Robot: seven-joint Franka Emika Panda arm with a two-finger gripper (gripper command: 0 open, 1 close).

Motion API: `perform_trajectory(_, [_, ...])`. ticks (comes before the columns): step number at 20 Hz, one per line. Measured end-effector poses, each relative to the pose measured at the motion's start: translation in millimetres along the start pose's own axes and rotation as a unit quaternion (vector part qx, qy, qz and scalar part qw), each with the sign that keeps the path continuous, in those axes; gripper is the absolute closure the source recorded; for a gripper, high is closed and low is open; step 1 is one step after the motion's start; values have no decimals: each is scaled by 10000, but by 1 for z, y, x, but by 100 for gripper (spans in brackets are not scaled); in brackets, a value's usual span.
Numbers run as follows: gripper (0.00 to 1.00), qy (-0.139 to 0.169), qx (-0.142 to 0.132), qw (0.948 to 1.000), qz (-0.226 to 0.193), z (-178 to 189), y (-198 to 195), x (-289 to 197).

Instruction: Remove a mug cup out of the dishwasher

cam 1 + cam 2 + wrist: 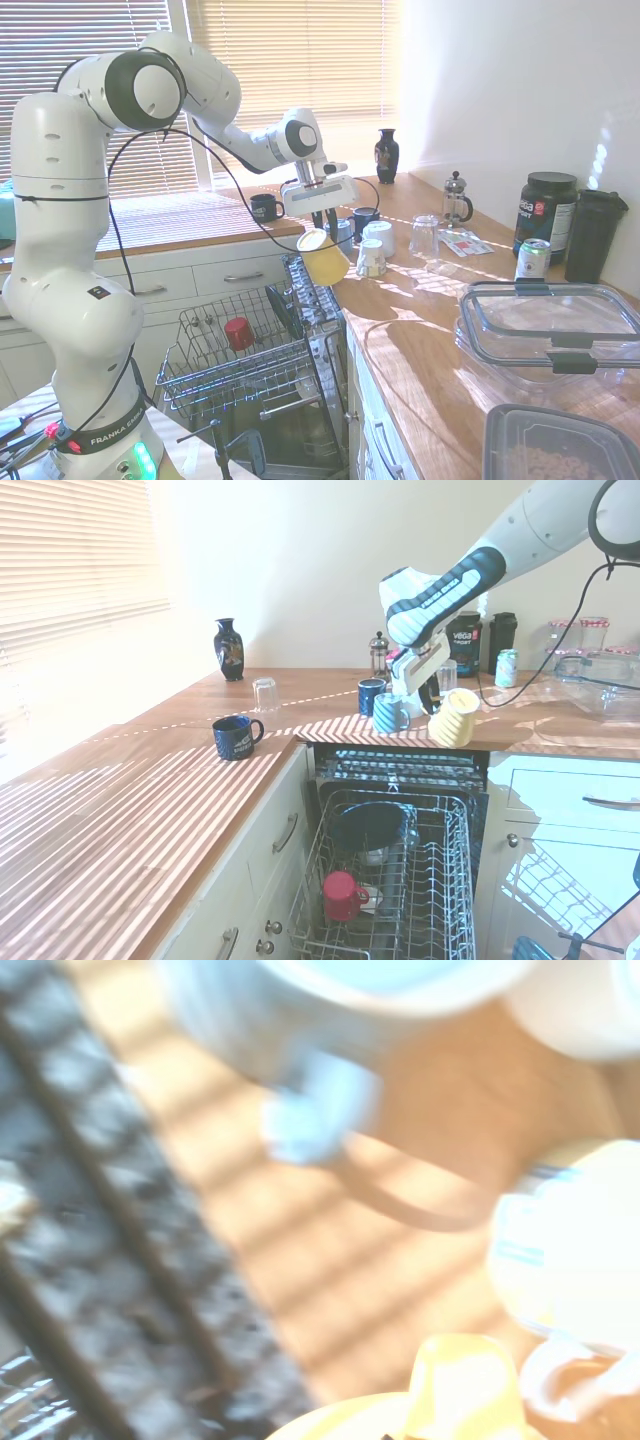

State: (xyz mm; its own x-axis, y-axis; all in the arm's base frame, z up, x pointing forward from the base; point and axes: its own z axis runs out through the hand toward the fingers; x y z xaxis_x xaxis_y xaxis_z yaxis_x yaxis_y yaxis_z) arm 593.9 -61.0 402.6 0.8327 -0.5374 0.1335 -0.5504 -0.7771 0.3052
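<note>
Your claw (322, 228) is clamped on the yellow mug (325, 257), which hangs tilted in the air just over the front edge of the wooden surface (430, 330), above the back of the open dishwasher (395, 880). Just beyond the mug, a blue cup (388, 712), a white cup (379, 236) and a small striped cup (371, 258) stand close together on the surface, so you have little room that way. The surface lies bare toward the big plastic box (550, 335). The mug is plain, pale yellow and slightly tapered. In the rack below, a red cup (341, 895) sits well apart.
</note>
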Motion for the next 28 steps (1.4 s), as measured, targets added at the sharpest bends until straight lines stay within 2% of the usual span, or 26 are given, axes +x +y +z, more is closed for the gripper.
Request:
perform_trajectory(6, [100, -67, 64, 9999, 58, 12, 41, 25])
perform_trajectory(16, [100, -219, 23, 9997, 50, 44, 76, 99])
perform_trajectory(25, [100, -348, -84, 9993, -42, 85, 55, 159])
perform_trajectory(26, [0, -328, -65, 9994, -25, 85, 55, 163])
perform_trajectory(28, [0, -372, -8, 9993, 95, 83, 61, 170])
